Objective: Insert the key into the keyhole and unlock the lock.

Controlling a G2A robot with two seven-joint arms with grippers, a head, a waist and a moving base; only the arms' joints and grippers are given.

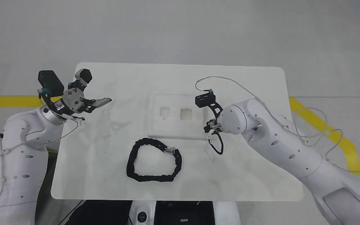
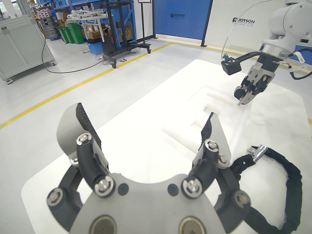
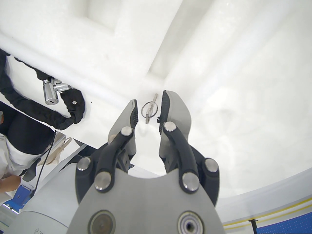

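A black fabric-covered chain lock [image 1: 138, 169] lies in a loop on the white table's front middle. Its chrome lock cylinder [image 1: 172, 151] sits at the loop's far right, and its keyhole face [image 3: 51, 101] shows in the right wrist view. My right gripper [image 3: 149, 99] hangs just over the white foam tray, to the right of the cylinder. It is closing on a small key [image 3: 149, 110] on a ring, and one key blade pokes out past the fingertips. My left gripper [image 1: 94, 103] stands open and empty above the table's far left edge.
A white foam tray [image 1: 169, 128] with two square recesses lies in the table's middle, just beyond the lock. Bare tabletop [image 1: 95, 163] stretches between the left gripper and the lock. A thin cable [image 1: 236, 83] arcs above the right wrist.
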